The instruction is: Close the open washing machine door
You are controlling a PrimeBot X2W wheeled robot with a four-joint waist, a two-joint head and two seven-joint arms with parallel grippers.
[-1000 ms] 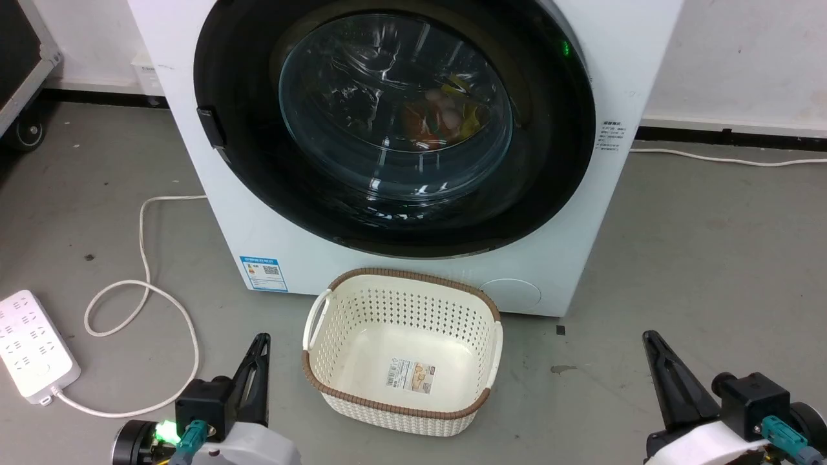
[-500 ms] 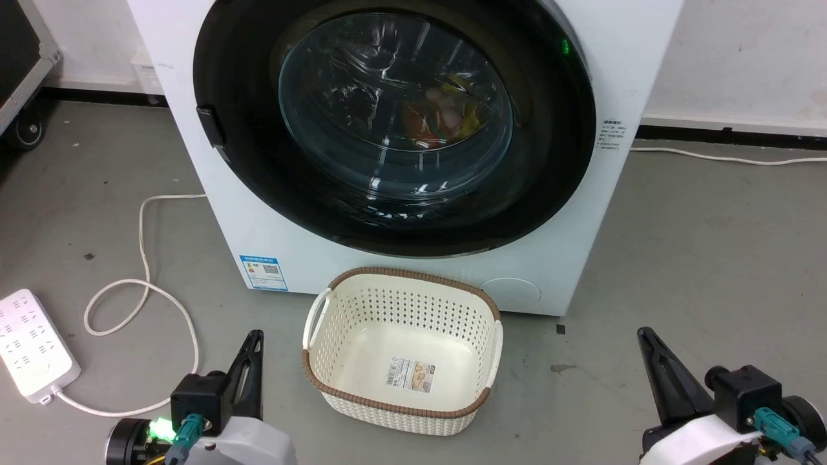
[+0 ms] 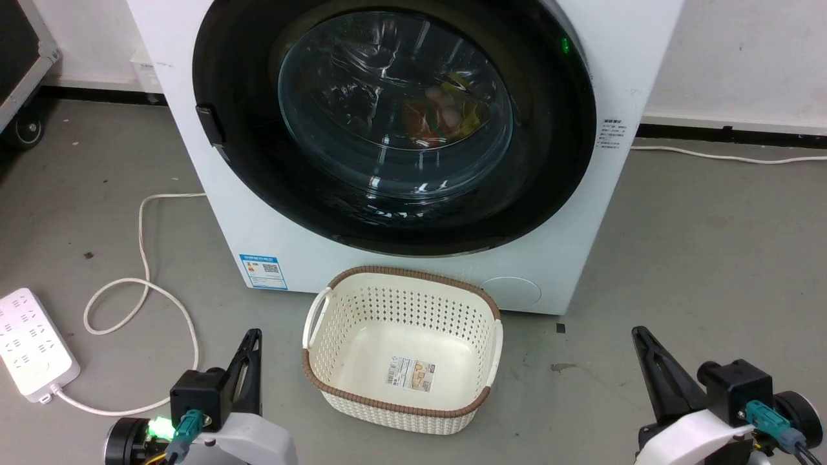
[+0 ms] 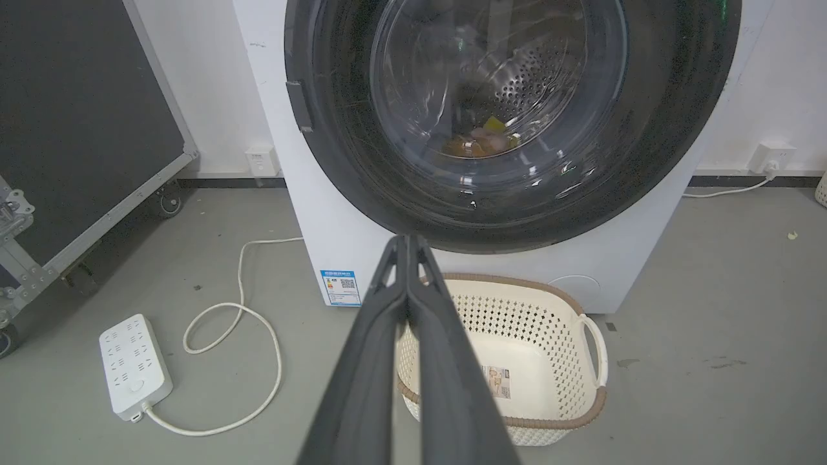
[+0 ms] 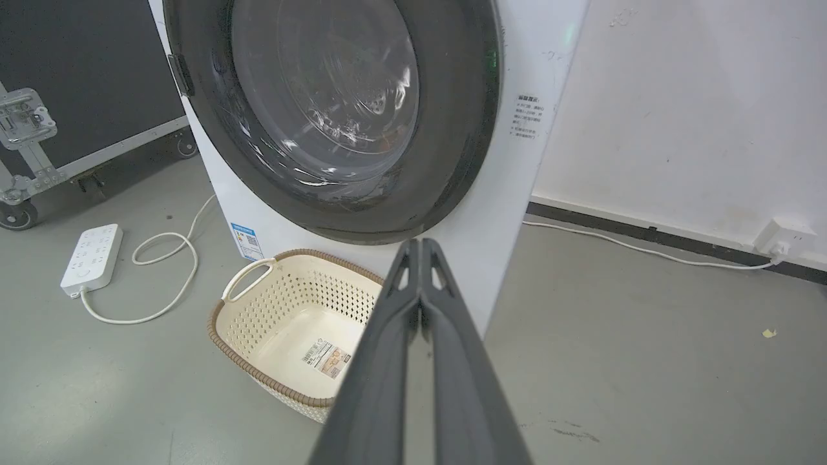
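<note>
Both pressed together, empty: left end effector [image 4: 406,242], right end effector [image 5: 420,245]. Washing machine door [image 3: 394,123] sits seemingly flush in the machine front, above floor basket [image 3: 413,274]. Likely heavy, rigid, glossy; push black rim, not glass.

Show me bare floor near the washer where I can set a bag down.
Widest bare floor: right of the washing machine and basket, ahead of the right gripper. Crowded: the left side, with power strip and looped cord; the basket stands before the machine's front.

Left end effector [image 4: 407,240], right end effector [image 5: 420,244]: fingertips touching (seemingly empty).
</note>
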